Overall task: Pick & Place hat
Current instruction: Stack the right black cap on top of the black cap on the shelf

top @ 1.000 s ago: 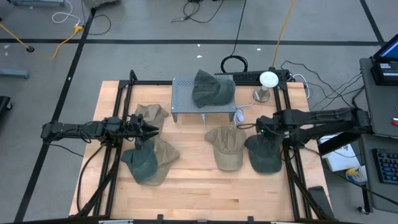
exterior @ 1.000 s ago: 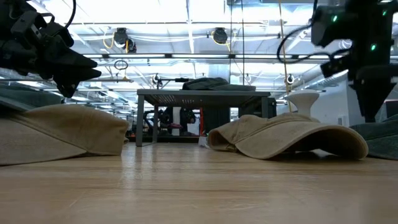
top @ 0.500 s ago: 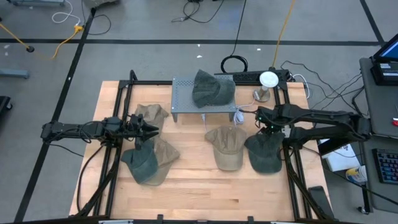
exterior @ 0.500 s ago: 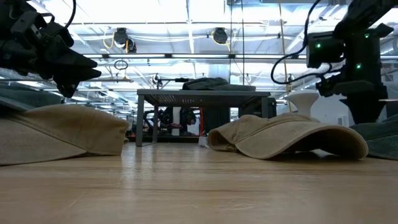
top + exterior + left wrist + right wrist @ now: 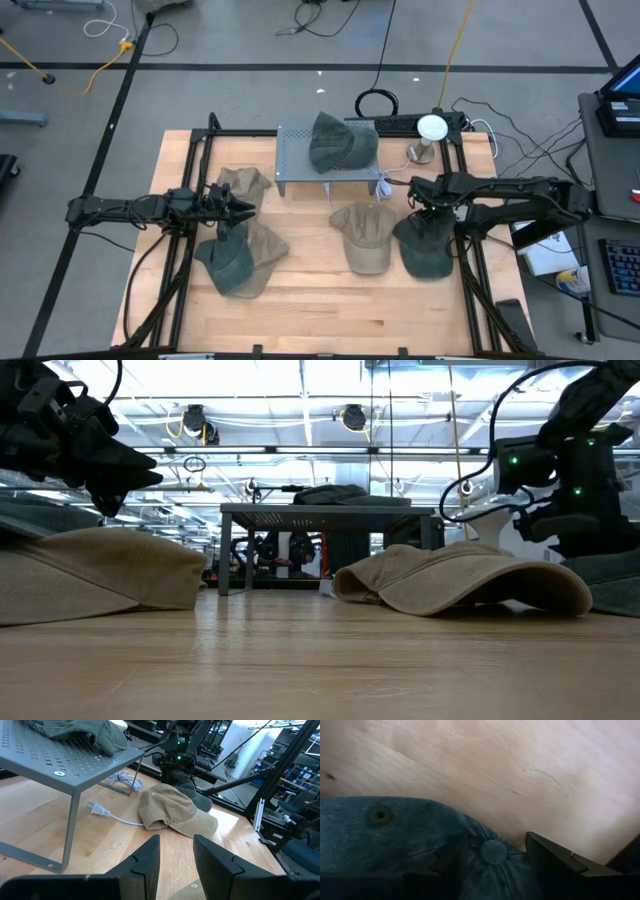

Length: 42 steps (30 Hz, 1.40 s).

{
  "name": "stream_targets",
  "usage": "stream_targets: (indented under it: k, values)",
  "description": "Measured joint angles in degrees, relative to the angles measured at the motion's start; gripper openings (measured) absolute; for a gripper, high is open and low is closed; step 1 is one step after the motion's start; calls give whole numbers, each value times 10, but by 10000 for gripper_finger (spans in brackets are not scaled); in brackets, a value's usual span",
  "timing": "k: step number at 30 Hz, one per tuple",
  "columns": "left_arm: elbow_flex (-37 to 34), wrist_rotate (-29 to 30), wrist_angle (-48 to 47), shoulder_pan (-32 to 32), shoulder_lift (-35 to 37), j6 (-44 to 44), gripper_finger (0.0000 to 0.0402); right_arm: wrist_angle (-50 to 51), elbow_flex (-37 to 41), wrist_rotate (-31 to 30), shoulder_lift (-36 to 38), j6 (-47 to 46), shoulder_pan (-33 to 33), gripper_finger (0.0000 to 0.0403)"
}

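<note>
Right claw: the right claw (image 5: 492, 870) sits low over the crown of the dark green hat (image 5: 424, 247), fingers (image 5: 555, 865) spread to either side of the crown's top button, not visibly pinching it.
Dark green hat: at about 4 o'clock on the tabletop (image 5: 320, 300), just beside a tan hat (image 5: 364, 233).
Left claw: the left claw (image 5: 243, 209) waits at about 9 o'clock, fingers (image 5: 212, 860) apart with nothing between them.
Other hats: a tan hat (image 5: 243, 183) and a stacked green and tan pair (image 5: 240, 257) near the left claw; one green hat (image 5: 340, 141) on the grey perforated stand (image 5: 293, 160) at 12 o'clock.
Writing: no brand or label can be read.
Surface: pale wooden tabletop, with a white power cord (image 5: 111, 814) by the stand.
Room: grey floor with cables; bright ceiling lights (image 5: 260, 385) in the low view.
</note>
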<state>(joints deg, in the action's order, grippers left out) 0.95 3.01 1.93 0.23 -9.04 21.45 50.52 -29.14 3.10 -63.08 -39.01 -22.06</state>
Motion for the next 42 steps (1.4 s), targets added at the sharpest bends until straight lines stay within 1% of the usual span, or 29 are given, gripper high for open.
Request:
stream_targets:
  k: [3,6,9,13,16,20,26,32,37,42]
  values:
    - [0,0,0,0,0,0,122,-11,5,2,-8,-6,0,183]
    - [0,0,0,0,0,0,122,-19,6,3,-13,-4,0,152]
    - [0,0,0,0,0,0,122,-30,6,7,-12,-4,0,105]
    - [0,0,0,0,0,0,122,-36,6,15,-13,9,1,28]
    - [0,0,0,0,0,0,122,-35,5,14,-11,11,12,25]
    - [0,0,0,0,0,0,122,-8,-25,-13,-3,37,44,25]
    - [0,0,0,0,0,0,122,94,-149,-35,7,116,84,25]
    - [0,0,0,0,0,0,122,217,-285,-79,8,189,113,25]
    - [0,0,0,0,0,0,122,297,-371,-79,7,209,132,25]
    - [0,0,0,0,0,0,122,357,-437,-81,5,243,156,25]
